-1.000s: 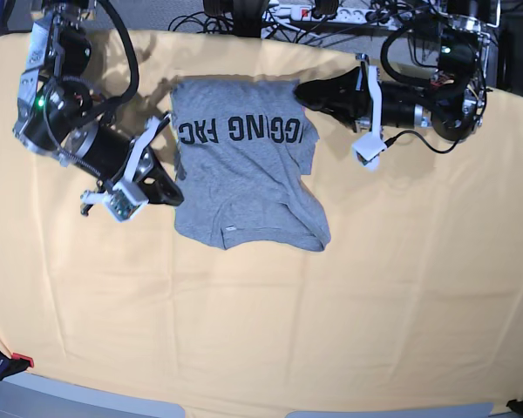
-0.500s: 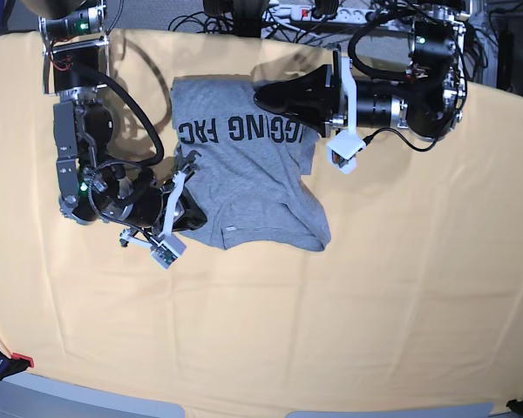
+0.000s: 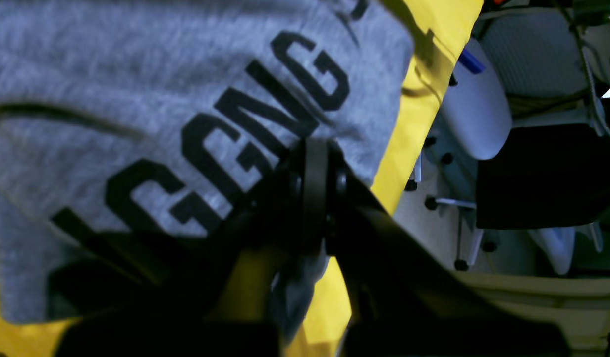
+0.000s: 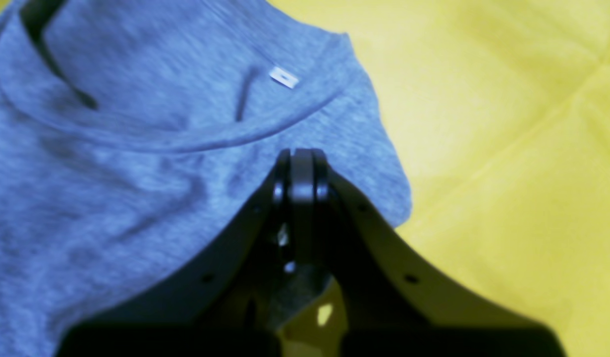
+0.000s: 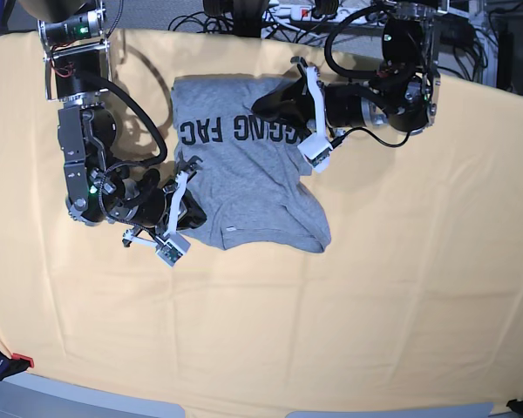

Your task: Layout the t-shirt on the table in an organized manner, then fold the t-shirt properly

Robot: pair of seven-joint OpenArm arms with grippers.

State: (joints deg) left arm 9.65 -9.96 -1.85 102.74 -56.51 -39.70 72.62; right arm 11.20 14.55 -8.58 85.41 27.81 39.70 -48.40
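Base view, left gripper (image 5: pixel 263 109) closed over t-shirt (image 5: pixel 244 178) lettering, right gripper (image 5: pixel 196 216) closed at collar edge

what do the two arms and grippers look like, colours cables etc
Both arms are mostly black, built from rounded motor housings with silver metal brackets. The right arm shows a small green light and a looping black cable; the left arm carries looping black cables too. Each wrist bears a white camera mount. The left gripper and right gripper have black, tapering fingers.
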